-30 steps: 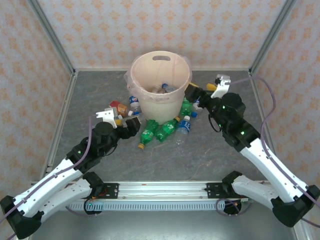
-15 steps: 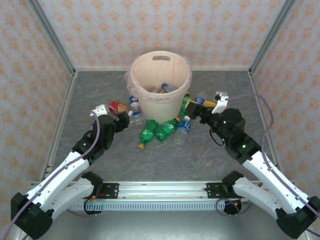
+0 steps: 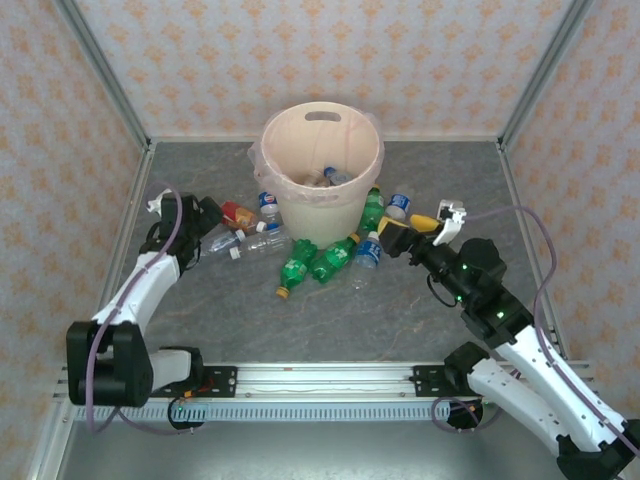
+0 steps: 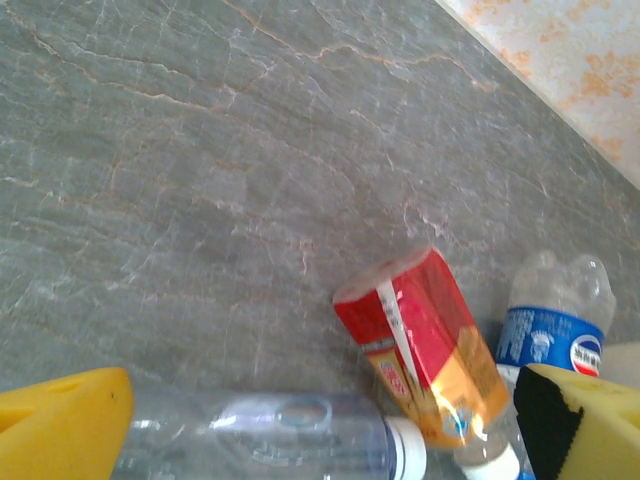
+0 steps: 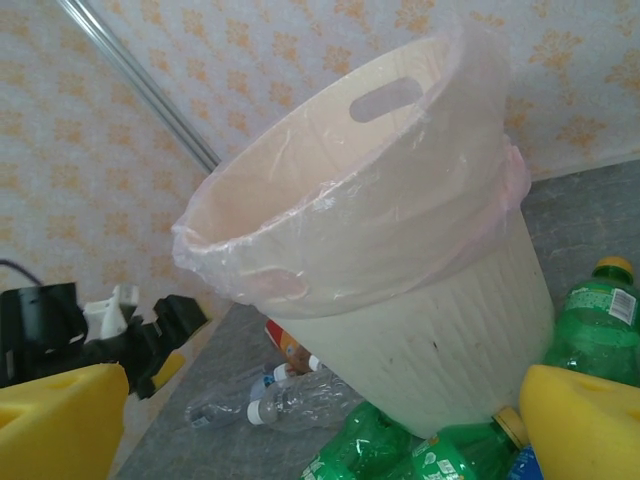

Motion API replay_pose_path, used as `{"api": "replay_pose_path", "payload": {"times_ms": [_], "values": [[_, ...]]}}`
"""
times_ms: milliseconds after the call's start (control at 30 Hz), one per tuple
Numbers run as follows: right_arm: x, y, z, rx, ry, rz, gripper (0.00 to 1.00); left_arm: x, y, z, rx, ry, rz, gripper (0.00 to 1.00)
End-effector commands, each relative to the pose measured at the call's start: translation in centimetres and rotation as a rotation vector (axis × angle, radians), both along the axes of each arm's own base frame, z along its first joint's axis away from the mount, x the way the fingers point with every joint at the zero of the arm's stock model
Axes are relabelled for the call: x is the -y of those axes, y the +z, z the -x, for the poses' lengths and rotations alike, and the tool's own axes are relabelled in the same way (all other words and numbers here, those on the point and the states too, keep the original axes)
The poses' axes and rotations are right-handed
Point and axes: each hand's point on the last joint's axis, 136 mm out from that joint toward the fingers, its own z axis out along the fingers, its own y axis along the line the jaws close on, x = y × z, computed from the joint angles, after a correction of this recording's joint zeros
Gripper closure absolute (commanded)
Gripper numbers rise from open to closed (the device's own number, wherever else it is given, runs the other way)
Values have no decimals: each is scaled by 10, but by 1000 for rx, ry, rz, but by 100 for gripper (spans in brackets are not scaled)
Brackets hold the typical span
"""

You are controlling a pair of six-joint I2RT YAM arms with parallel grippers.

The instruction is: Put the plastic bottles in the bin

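Plastic bottles [image 3: 297, 268] mostly ring the bin [image 3: 321, 190], few inside, as left gripper [image 3: 210, 215] and right gripper [image 3: 405, 232] gape empty.

surface: grey marbled table [image 3: 380, 312] | bin [image 3: 320, 212] upright | bottles [image 3: 330, 260] lying at its base

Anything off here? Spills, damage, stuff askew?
No spill or breakage visible. Most bottles lie on their sides, scattered round the foot of the bin. Only oddity: the clear liner hangs bunched and uneven below the bin's rim.
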Motion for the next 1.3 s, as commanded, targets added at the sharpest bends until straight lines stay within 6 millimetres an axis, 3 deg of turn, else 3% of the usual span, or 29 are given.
{"api": "replay_pose_path", "payload": {"times_ms": [0,233,500,633,967,1267], "values": [[0,1,9,21,27,-3,0,-4,4,-25,25,-36,40,1],[4,-3,15,31,29,11,0,-21,-39,-34,-62,-28,155,1],[8,-9,17,39,18,21,0,-12,-62,-13,-117,-20,245,1],[12,-8,18,47,-2,16,0,0,-66,3,-109,-8,322,1],[15,-9,18,50,-15,11,0,30,-50,32,-23,-59,422,1],[17,-6,18,46,-27,13,0,67,-56,41,-60,-167,427,7]]}}
